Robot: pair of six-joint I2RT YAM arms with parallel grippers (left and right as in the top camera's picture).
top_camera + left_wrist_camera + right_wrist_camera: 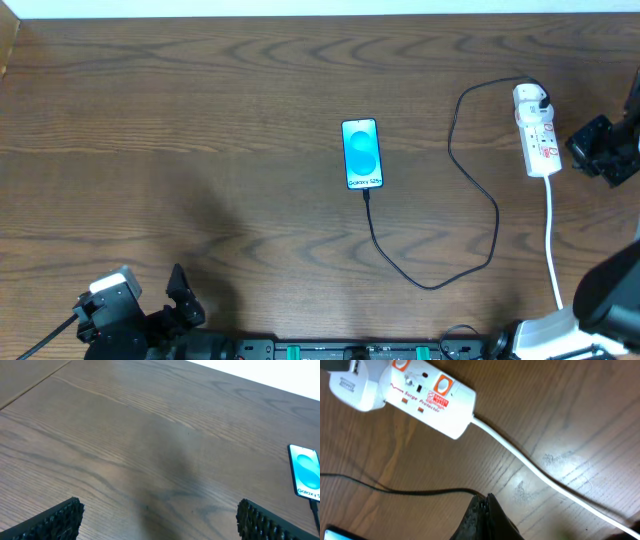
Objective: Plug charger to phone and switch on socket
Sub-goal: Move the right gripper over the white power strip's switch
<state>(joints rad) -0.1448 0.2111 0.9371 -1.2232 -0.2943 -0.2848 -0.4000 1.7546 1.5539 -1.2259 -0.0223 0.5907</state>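
Left gripper (159,512) is parked at the near left corner of the wooden table (200,120). Its jaws are spread wide with nothing between them, so it can be left alone for this bit

Galaxy phone (361,153) is lying flat mid-table with the screen lit. The black charger cable (432,287) looks to be already seated in its near edge. From there the cable is looped toward the near side, then right and back to the far end of the surge-protector strip (427,397), where a white adapter block (355,385) is plugged in. The charger half seems done, so what's left is judged to be flipping the socket switch

The strip is at the far right, with its white cord (545,477) trailing toward the near edge. Right gripper (486,510) is just to the right of it, apart from it. In the wrist view its fingers are seen pressed together with nothing gripped, which suits a poke

Tips for the press:
- the closed tip should be lined up over the orange-framed square (443,385) next to the adapter. Which square is the actual switch can't be told from here
- it's best pushed straight down, since the strip is light and could be shoved sideways
- the black cable and the white cord should be kept clear of on the way in
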